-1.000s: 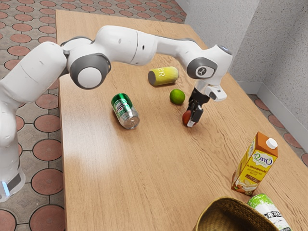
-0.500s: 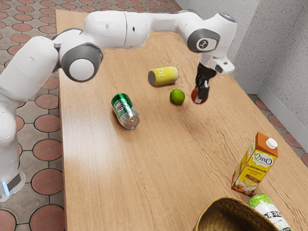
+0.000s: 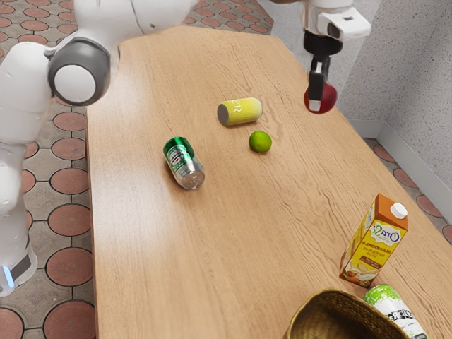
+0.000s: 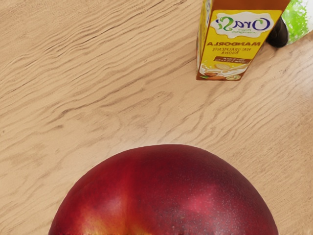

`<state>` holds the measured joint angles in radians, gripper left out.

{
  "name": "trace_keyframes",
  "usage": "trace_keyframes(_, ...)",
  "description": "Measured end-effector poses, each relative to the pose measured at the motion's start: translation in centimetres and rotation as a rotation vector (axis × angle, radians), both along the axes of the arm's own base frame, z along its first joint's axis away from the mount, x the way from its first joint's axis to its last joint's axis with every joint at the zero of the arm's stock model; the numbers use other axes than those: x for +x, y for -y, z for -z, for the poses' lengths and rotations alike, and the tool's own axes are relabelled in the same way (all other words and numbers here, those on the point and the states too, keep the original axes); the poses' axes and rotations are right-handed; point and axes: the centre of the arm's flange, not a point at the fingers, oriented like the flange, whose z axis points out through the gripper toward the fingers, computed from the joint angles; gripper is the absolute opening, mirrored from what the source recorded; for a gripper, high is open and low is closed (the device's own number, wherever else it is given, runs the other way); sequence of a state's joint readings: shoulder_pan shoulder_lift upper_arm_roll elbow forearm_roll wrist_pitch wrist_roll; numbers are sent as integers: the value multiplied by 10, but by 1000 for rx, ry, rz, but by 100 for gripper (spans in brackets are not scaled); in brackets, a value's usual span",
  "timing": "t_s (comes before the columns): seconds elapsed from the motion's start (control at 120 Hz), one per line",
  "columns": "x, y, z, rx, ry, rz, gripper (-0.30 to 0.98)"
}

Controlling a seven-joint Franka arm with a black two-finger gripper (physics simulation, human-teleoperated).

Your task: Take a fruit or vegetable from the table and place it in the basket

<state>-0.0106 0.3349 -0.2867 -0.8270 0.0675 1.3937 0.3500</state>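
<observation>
Lifted higher since the earlier frames, the red fruit [image 3: 328,100] has risen with the robot's claw [image 3: 318,102] and arm [image 3: 146,15], while the things standing or lying on the table [image 3: 212,247] have kept their places. The claw is drawn in narrow around the red fruit, one black finger showing across its near side. The red fruit hangs in the air, well apart from the basket [image 3: 326,316], toward the far end of the table.

As for progress, picking up looks done: the red fruit is off the table and held. What remains is carrying it over to the basket, lowering it and letting go. Judged by eye, that is roughly half of the job.

Just beside the basket, on its far side, stands an upright drink carton [image 3: 374,240], orange and yellow with a white cap. Close against the basket's side toward the exterior view's right is a green-and-white can [image 3: 395,308]. Well apart from the basket, further up the table, are a green lime [image 3: 260,142], a yellow can [image 3: 240,111] on its side and a green-and-silver can [image 3: 183,163], also lying down. The tall carton is the likeliest obstacle; the red fruit should pass above or around it.
</observation>
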Motion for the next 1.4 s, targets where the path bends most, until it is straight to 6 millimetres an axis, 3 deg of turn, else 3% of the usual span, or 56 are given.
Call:
trace_keyframes(0.225, -71, 170, -7, -18, -4, 324, 37)
trace_keyframes(0.283, -88, 210, 2, -5, -8, 388, 37)
trace_keyframes(0.342, -95, 238, 15, 4, -13, 426, 37)
trace_keyframes(0.483, -90, 278, 46, 16, -10, 458, 37)
trace_keyframes(0.567, -72, 295, 76, 4, -17, 460, 37)
trace_keyframes(0.742, -45, 351, 144, -69, 16, 500, 37)
trace_keyframes(0.842, -26, 364, 169, -120, 61, 490, 36)
trace_keyframes(0.95, -10, 370, 184, -159, 114, 473, 36)
trace_keyframes(1.1, -1, 369, 182, -207, 160, 454, 56)
trace_keyframes(1.267, 5, 362, 176, -212, 183, 432, 65)
trace_keyframes(1.317, 15, 324, 149, -139, 202, 372, 66)
trace_keyframes(1.35, 42, 249, 129, -44, 195, 245, 66)
trace_keyframes(1.4, 69, 104, 111, 89, 124, 8, 67)
